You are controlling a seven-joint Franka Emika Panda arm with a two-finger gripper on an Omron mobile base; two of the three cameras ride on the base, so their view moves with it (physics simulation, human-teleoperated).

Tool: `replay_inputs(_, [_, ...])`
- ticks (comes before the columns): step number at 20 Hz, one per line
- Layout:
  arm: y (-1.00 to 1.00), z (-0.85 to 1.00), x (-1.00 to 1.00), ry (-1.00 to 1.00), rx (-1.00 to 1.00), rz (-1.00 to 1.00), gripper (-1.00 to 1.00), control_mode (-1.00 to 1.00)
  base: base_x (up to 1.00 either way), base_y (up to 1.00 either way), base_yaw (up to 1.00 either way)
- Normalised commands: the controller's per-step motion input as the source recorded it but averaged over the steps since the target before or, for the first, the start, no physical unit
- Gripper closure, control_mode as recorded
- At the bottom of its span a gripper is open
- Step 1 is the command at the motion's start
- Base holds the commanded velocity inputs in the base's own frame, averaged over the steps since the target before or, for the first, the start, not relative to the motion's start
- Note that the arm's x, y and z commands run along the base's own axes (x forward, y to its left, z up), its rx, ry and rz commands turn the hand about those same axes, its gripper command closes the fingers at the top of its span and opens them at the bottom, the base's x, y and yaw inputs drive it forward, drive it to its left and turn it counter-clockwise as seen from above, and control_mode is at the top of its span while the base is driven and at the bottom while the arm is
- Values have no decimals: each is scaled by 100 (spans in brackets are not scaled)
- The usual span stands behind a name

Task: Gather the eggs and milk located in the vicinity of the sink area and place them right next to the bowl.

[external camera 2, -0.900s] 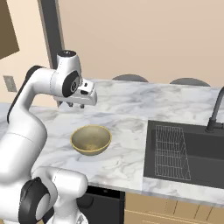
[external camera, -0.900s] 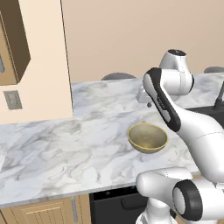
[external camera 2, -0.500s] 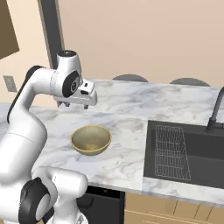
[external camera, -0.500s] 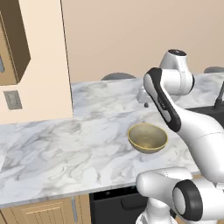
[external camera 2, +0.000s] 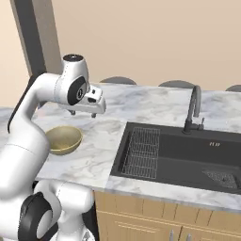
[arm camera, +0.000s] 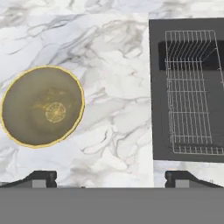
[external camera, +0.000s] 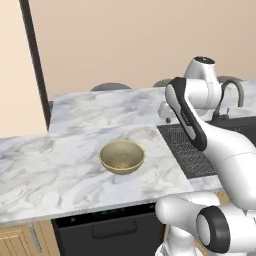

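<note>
Dull gold bowl (arm camera: 42,106), black sink (external camera 2: 188,155), grey-veined white marble counter (external camera: 60,175).

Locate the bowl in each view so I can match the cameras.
Left base view: bowl sits centre, on the marble counter, left of the sink.
Right base view: left edge, partly behind the arm.
Hand view: left of centre, seen from above.
Shared landmark: the sink's wire grate, on the bowl's right.

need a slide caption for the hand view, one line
Open pincer above marble counter, between empty gold bowl and black sink with wire rack.
</note>
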Motion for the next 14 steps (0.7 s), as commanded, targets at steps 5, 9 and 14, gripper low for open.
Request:
replay_inputs(5, [0,0,0,0,0,0,-100,100,-28,-97,0])
replay_inputs(9, [0,0,0,0,0,0,-100,100,-6,-100,0])
replay_inputs(14, [0,0,0,0,0,0,-100,100,0,-99,0])
